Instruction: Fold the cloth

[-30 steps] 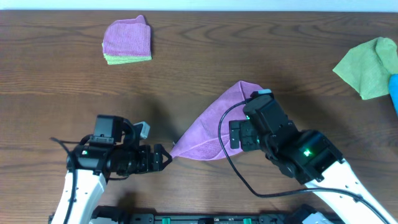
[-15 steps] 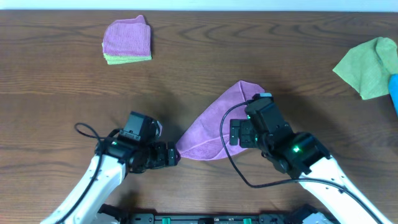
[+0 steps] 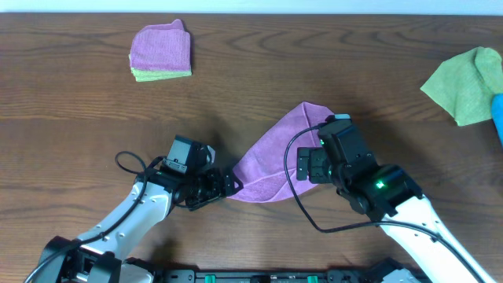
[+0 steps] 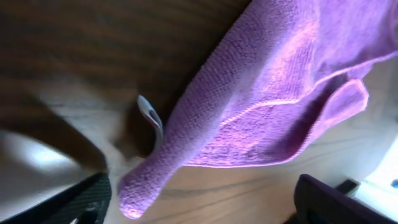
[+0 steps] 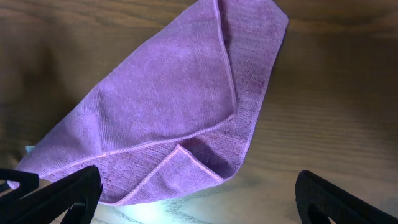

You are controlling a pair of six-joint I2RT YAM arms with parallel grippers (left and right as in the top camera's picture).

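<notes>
The left gripper (image 3: 230, 183) has swung in from the left to the lower-left corner of the cloth (image 3: 277, 153), jaws wide apart and gripping nothing. The cloth is thin, finely ribbed lilac microfibre, lying in a rough triangle on the dark wooden table (image 3: 94, 118). The right gripper (image 5: 199, 199) hovers over its right half, fully spread and empty. Only the left wrist view shows the corner rolled into a blunt tip. The right wrist view shows the stitched hems and an overlapping flap.

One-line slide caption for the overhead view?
Open left gripper at the lower-left tip of the lilac cloth; open right gripper over its right edge.
</notes>
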